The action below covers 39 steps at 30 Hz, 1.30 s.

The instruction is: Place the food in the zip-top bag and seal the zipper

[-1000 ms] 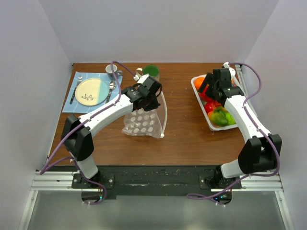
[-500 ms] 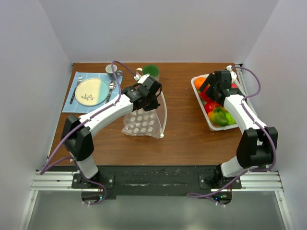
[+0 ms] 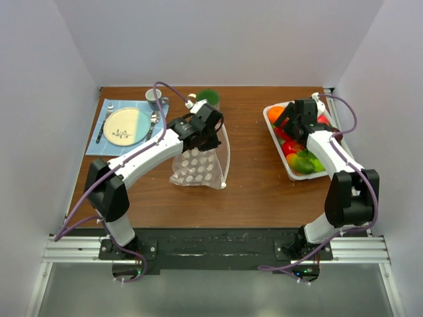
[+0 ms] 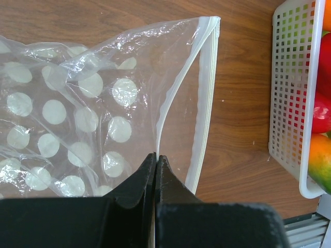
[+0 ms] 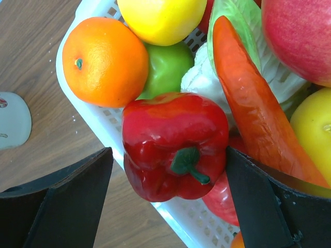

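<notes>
1 zip-top bag (image 4: 77, 103), clear film with white dots, lies just ahead of the left gripper (image 4: 155, 157), whose jaws are clenched on the bag's mouth edge. 1 pale zipper (image 4: 204, 103) runs just right of the fingertips.

1 white basket (image 4: 287, 103) holds the food (image 3: 304, 160). The right gripper (image 5: 168, 155) is spread wide, with 1 red pepper (image 5: 176, 139) between its fingers. Beyond it are 1 orange (image 5: 103, 62), 1 green fruit (image 5: 165, 67), 2 yellow pieces (image 5: 160, 18) and 1 long orange-red piece (image 5: 248, 93). 1 red fruit (image 5: 300, 36) is cut off at the corner. Whether the fingers touch the pepper is unclear.

right gripper (image 3: 289, 121) shifted slightly over basket (image 5: 101, 128), jaws a touch wider
</notes>
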### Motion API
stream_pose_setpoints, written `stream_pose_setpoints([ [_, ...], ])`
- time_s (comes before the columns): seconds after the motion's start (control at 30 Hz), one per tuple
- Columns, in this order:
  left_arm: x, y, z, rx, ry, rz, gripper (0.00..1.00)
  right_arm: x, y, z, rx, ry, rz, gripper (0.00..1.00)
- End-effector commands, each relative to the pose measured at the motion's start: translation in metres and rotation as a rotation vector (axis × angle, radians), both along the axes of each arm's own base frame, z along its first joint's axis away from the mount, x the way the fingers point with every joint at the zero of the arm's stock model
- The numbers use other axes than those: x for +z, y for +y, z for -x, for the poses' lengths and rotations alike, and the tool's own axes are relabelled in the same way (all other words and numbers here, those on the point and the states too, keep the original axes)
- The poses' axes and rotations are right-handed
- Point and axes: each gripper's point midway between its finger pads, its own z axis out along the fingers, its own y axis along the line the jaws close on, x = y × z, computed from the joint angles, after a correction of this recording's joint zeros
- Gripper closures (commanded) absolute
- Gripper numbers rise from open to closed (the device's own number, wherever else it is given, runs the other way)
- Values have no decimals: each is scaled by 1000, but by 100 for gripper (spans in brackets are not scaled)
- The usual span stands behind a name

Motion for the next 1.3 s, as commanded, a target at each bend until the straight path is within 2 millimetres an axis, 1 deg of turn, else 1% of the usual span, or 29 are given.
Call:
stream_pose_setpoints([
  [0.0, 25, -4, -5, -13, -52, 25, 100, 8, -4, -10, -17, -60, 0, 9],
  [0.1, 25, -4, -6, -13, -52, 23, 100, 16, 0, -12, -3, -82, -16, 15],
  [0.13, 26, -4, -6, -13, -53, 24, 100, 19, 0, -12, -1, -91, -17, 20],
  [0.2, 27, -4, -6, -11, -54, 24, 100, 24, 1, -11, 2, -100, -23, 26],
  [0.23, 26, -4, -6, -12, -52, 24, 100, 30, 1, -11, 6, -110, -19, 32],
  [0.3, 25, -4, -6, -9, -50, 23, 100, 37, 2, -10, 17, -120, -21, 38],
  [0.33, 27, -4, -6, -8, -51, 25, 100, 40, 3, -9, 20, -119, -22, 44],
  [0.4, 25, -4, -6, -3, -48, 24, 100, 47, 3, -7, 23, -131, -21, 49],
  [0.43, 24, -4, -5, -4, -45, 26, 100, 49, 3, -5, 27, -129, -22, 53],
  [0.53, 23, -5, -6, -3, -42, 31, 100, 59, 5, -1, 31, -139, -31, 60],
  [0.7, 22, -10, -7, -5, -40, 46, 100, 74, 5, 7, 35, -152, -37, 61],
  [0.8, 20, -12, -8, -11, -36, 51, 100, 77, 4, 13, 37, -141, -27, 62],
  [0.9, 19, -15, -9, -13, -35, 56, 100, 83, 5, 20, 50, -139, -22, 63],
  [0.93, 19, -15, -9, -13, -35, 56, 100, 90, 6, 25, 63, -146, -18, 64],
  [0.97, 18, -15, -9, -14, -34, 57, 100, 92, 8, 28, 76, -149, -20, 64],
  [1.0, 19, -16, -10, -14, -36, 62, 100, 95, 13, 31, 99, -153, -30, 64],
  [1.03, 21, -17, -11, -14, -41, 66, 100, 98, 23, 37, 137, -155, -27, 64],
  [1.1, 21, -19, -11, -17, -40, 70, 100, 112, 39, 49, 188, -184, -32, 63],
  [1.13, 22, -20, -12, -18, -41, 73, 100, 114, 60, 57, 246, -189, -38, 63],
  [1.17, 21, -20, -12, -18, -39, 71, 100, 123, 71, 65, 278, -213, -44, 63],
  [1.2, 21, -21, -13, -21, -38, 74, 100, 125, 83, 71, 306, -219, -54, 63],
  [1.23, 21, -22, -13, -20, -36, 74, 100, 127, 105, 80, 363, -229, -63, 63],
  [1.27, 20, -23, -13, -20, -33, 76, 100, 132, 115, 87, 389, -244, -73, 63],
])
